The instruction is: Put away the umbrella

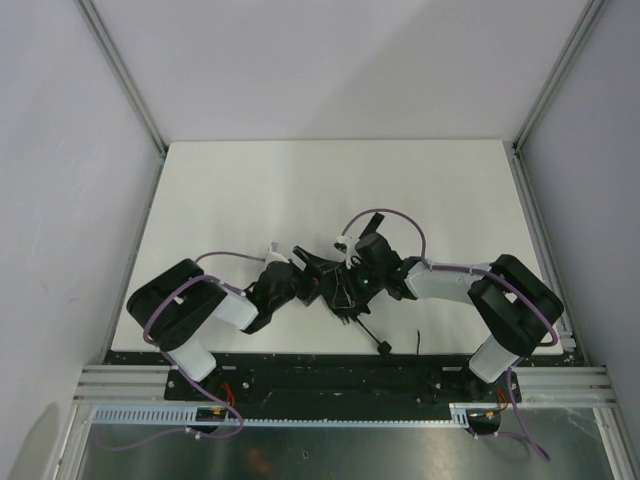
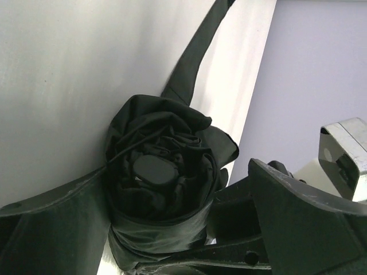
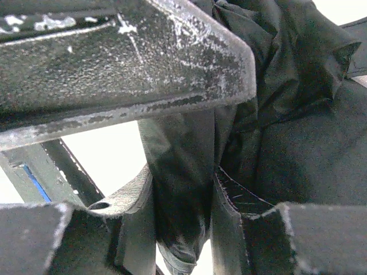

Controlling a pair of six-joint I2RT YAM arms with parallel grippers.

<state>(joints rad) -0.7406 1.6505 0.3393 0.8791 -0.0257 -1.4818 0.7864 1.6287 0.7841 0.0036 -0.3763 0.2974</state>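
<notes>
Black fabric, bunched and rolled, is seen near the ctr of the white table [image 1: 250,190], where the umbrella [image 1: 338,292] is bracketed by two arms angled in from the lower left and lower right of the overhead frame. The left gripper [image 1: 303,278] is shown w/ jaws spread wide, one finger on either side of the bundle. In the left wrist view the small cap [image 2: 153,170] is faced end-on at ctr frame, and a fabric band [image 2: 195,63] is trailed toward the top edge. The spread jaws are judged to frame the roll, not squeeze it. The right gripper [image 1: 352,272] is set into the folds from the opposite side. In its wrist view cloth is seen running btwn the fingers [image 3: 126,63], but whether it is pinched cannot be told. A thin rod w/ a knob end [image 1: 383,347] is seen poking toward the lower edge of the overhead frame. The canopy is judged gathered but not yet strapped. The loose band prob. needs wrapping next, and slack cloth could spring open if released.
</notes>
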